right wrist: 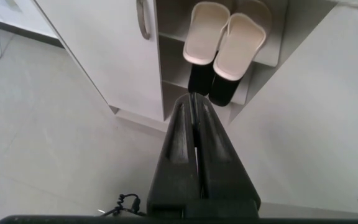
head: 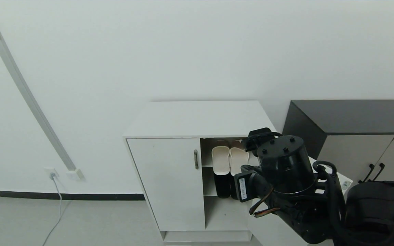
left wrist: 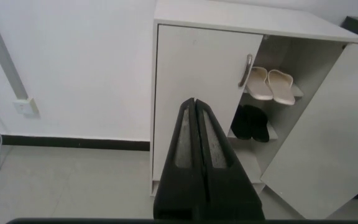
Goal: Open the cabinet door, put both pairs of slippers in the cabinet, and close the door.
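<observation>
The white wooden cabinet [head: 197, 119] has its right door [left wrist: 328, 143] swung open. A cream pair of slippers [head: 229, 159] lies on the upper shelf, a black pair of slippers [head: 222, 186] on the shelf below. The left gripper [left wrist: 194, 104] and right gripper [right wrist: 193, 99] face it, fingers pressed together. A dark-topped grey cabinet [head: 354, 116] stands just beside.

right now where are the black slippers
Head view: the black slippers sit in the open right side of the cabinet, directly below the white slippers.
</observation>
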